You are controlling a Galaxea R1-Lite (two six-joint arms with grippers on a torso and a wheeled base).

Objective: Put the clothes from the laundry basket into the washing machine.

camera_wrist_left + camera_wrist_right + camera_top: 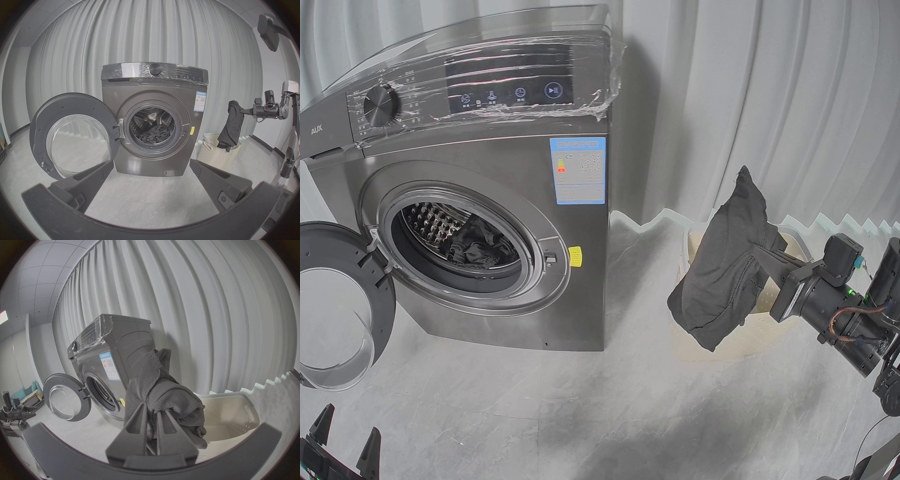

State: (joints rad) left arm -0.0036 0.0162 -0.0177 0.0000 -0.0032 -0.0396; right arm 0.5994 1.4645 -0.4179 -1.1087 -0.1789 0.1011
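A grey front-loading washing machine (487, 187) stands at the left with its round door (337, 306) swung open. Dark clothes (478, 245) lie inside the drum (153, 132). At the right, my right gripper (764, 253) is shut on a dark grey garment (725, 262), which hangs above the cream laundry basket (759, 325). The right wrist view has the garment (162, 396) pinched between the fingers (137, 424), with the basket (231, 415) behind it. My left gripper (150, 178) is open low in front of the machine, holding nothing.
White curtains (769, 106) hang behind the machine and the basket. Pale tiled floor (562, 406) stretches between the machine, the basket and me. In the right wrist view, furniture (29, 394) stands far off in the room.
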